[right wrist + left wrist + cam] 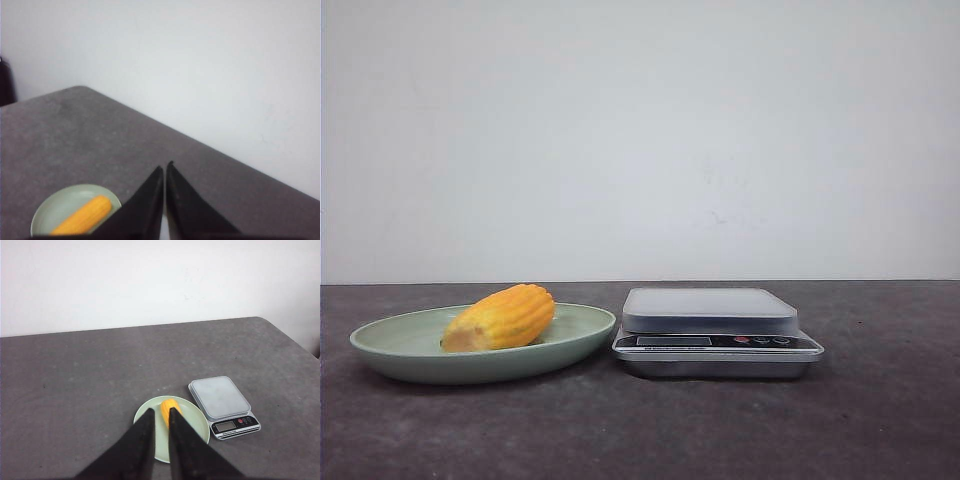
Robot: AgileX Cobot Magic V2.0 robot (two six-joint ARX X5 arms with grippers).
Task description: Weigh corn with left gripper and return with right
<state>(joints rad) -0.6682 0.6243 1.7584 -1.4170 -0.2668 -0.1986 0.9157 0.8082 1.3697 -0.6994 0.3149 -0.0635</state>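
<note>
A dark grey table [880,420] is seen bearing a pale green plate [400,352] at lower left beside a scale [715,330], the corn [500,318] lying on the plate, while the left gripper [160,412] is slightly parted and the right gripper [165,167] nearly closed, both empty.

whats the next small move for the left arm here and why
Probably lower the left gripper toward the stubby yellow-orange corn cob, opening its fingers wider. The cob lies untouched on the pale green plate, the grey kitchen scale is bare, and the fingers look too close together to straddle it.
</note>
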